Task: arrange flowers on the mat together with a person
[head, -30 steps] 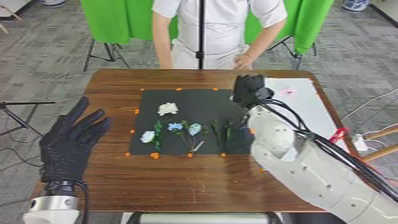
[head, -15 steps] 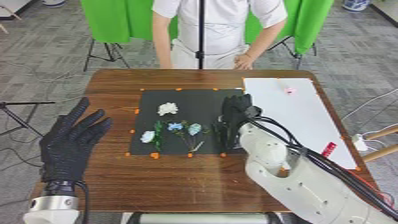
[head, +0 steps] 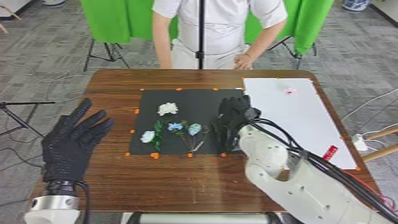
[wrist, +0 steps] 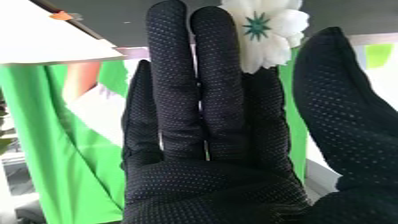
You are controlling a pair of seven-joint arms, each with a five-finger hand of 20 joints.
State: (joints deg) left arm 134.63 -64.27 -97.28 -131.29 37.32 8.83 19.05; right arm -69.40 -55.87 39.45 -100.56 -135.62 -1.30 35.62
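Note:
In the head view, my right hand (head: 232,119) is over the right side of the black mat (head: 182,147). In the right wrist view, the hand (wrist: 200,100) is open with straight fingers and its thumb apart; a white flower with a green centre (wrist: 265,31) shows at the fingertips, contact unclear. On the mat lie a white flower (head: 168,108), a pale flower (head: 147,136) beside a green stem (head: 158,142), a blue flower (head: 175,127) and a pale blue flower (head: 195,129). My left hand (head: 69,147) stays open at the table's left side.
White paper (head: 284,112) at the table's right carries a small pink flower (head: 290,90) and a red object (head: 330,152). Orange tape (head: 155,155) marks the mat's edges. Across the brown table (head: 178,187) stands a person.
My right hand has moved from the mat's far right corner leftward and nearer to me, and now covers green stems seen earlier on the mat. The left hand has stayed put.

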